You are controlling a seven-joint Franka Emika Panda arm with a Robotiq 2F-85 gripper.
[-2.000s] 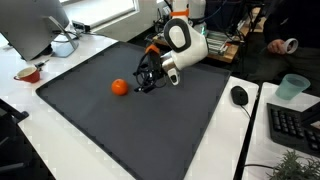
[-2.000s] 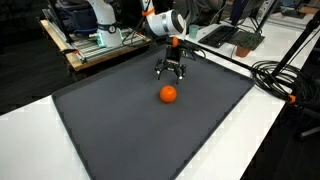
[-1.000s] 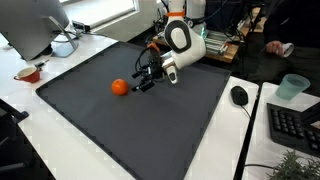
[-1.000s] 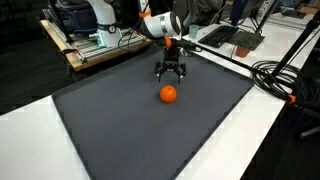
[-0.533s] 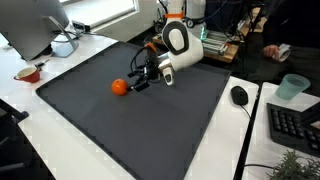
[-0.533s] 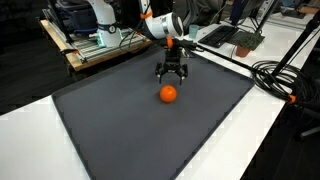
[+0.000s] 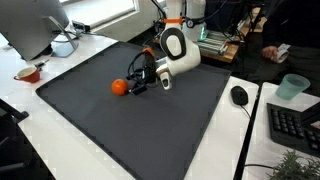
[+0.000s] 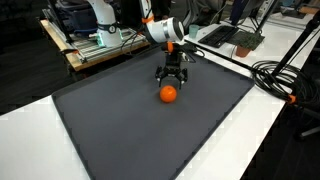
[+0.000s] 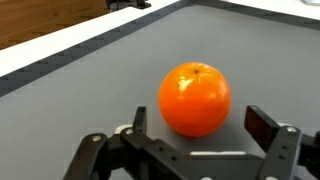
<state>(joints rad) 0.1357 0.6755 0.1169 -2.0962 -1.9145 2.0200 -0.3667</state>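
An orange (image 7: 119, 87) lies on the dark grey mat (image 7: 110, 125); it also shows in an exterior view (image 8: 168, 94) and fills the middle of the wrist view (image 9: 195, 98). My gripper (image 7: 136, 82) is open and empty, low over the mat, right beside the orange, as both exterior views show (image 8: 171, 80). In the wrist view the two fingers (image 9: 200, 125) stand apart just in front of the orange, not touching it.
A red mug sits on the white table beyond the mat's edge. A computer mouse (image 7: 239, 95), a keyboard (image 7: 293, 124) and a green cup (image 7: 292, 87) lie off the mat. Cables (image 8: 275, 77) run beside the mat.
My gripper has moved steadily across the mat toward the orange; the gap between them has closed. The orange has not moved.
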